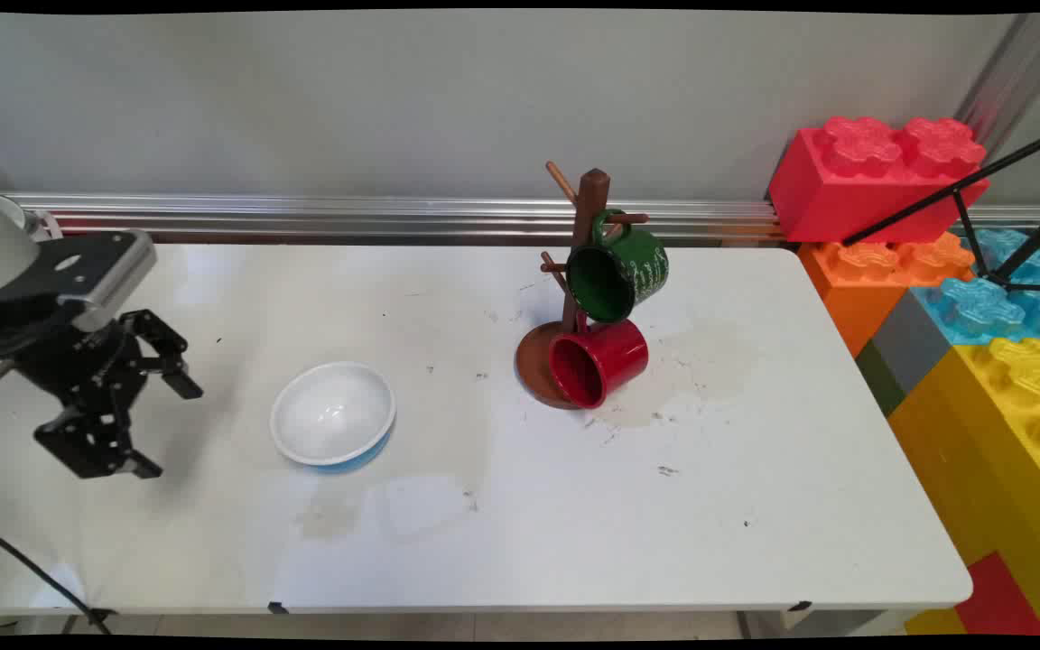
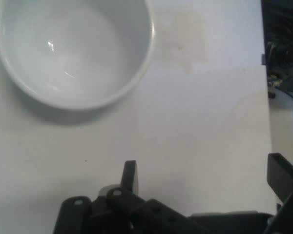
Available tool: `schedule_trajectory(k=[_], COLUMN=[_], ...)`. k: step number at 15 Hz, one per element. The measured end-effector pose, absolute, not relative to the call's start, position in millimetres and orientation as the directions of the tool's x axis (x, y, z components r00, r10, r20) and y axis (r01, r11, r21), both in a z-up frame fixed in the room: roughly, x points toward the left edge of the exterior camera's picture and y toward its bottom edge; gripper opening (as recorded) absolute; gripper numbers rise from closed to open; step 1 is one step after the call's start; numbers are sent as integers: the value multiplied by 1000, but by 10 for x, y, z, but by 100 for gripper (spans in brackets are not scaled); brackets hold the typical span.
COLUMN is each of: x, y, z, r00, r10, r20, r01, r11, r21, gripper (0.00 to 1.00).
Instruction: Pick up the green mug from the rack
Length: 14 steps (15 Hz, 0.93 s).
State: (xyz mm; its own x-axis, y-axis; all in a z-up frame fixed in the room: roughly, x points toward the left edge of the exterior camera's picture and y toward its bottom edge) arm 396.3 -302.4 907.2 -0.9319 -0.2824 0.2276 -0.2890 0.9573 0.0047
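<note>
My black gripper (image 1: 165, 429) hangs over the left part of the white table (image 1: 755, 506), open, with nothing between its fingers. The nearest thing is a white bowl with a blue outside (image 1: 332, 414), empty, a short way to the gripper's right. In the hand view the bowl (image 2: 73, 48) fills the upper left, and the gripper (image 2: 205, 178) rises from the bottom edge with bare table between its fingers (image 2: 130, 175).
A brown wooden mug tree (image 1: 579, 271) stands right of centre with a green mug (image 1: 619, 268) hung on a peg and a red mug (image 1: 598, 361) low at its base. Big toy bricks (image 1: 935, 271) are stacked past the table's right edge.
</note>
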Motion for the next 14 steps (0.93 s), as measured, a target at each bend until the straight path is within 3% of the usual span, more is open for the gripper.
schedule_trajectory(k=[6, 14], x=[3645, 2732], y=[-3199, -3490], z=[9104, 9341], r00=[-907, -839], r10=[-324, -430], r20=[268, 332], r01=[-340, -463], r11=[940, 886], r21=[-18, -24], gripper=[100, 100])
